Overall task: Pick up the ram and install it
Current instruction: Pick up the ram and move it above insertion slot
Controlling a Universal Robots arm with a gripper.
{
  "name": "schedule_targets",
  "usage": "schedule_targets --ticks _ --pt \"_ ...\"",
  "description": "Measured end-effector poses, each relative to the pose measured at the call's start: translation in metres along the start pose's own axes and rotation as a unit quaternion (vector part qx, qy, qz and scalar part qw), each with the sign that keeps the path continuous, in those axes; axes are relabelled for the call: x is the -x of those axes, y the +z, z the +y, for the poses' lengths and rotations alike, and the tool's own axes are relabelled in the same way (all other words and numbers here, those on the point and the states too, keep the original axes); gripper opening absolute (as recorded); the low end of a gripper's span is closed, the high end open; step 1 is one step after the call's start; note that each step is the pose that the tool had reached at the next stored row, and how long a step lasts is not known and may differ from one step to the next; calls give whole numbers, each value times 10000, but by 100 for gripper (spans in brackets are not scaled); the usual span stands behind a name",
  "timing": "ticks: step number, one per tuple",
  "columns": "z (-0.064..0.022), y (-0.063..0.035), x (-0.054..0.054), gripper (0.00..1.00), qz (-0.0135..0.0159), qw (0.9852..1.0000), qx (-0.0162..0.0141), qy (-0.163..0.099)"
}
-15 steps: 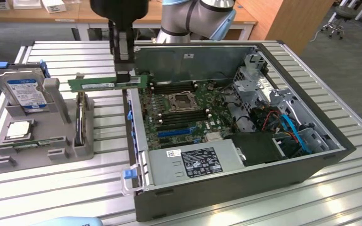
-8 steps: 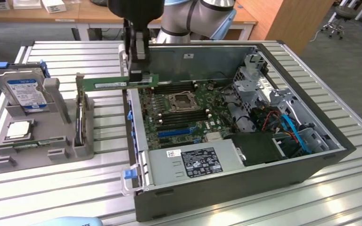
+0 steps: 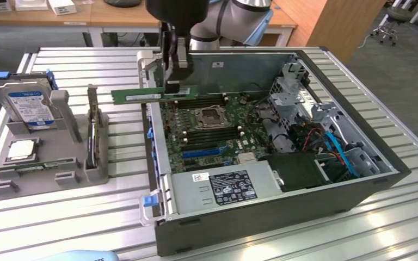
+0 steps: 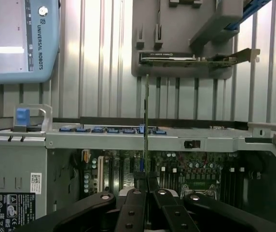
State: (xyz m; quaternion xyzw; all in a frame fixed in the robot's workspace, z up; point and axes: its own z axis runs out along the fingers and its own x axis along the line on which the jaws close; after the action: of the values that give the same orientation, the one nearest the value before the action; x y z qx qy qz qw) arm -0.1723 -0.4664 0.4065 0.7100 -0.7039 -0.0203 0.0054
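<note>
The ram (image 3: 140, 95), a long green stick, hangs level above the left rim of the open computer case (image 3: 383, 163). My gripper (image 3: 172, 88) is shut on its right end, well above the motherboard (image 3: 216, 138) and its black memory slots (image 3: 198, 103). From the wrist, the ram (image 4: 146, 121) appears edge-on as a thin strip running straight out from between my fingertips (image 4: 146, 186), over the case's wall (image 4: 128, 137).
On the exterior view's left stands a grey holder (image 3: 56, 163) with a hard drive (image 3: 28, 106), a silver processor (image 3: 22, 149) and an upright card (image 3: 93, 128). Inside the case are a processor socket (image 3: 210, 116), a power supply (image 3: 223, 187) and blue cables (image 3: 339, 149).
</note>
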Motion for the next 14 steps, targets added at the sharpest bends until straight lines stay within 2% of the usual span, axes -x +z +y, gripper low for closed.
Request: schedule_targets --ticks 5,14 --pt "-169 -6 -1 12 0 10000 0 -3" --pt "-529 -20 -4 12 1 10000 0 -10"
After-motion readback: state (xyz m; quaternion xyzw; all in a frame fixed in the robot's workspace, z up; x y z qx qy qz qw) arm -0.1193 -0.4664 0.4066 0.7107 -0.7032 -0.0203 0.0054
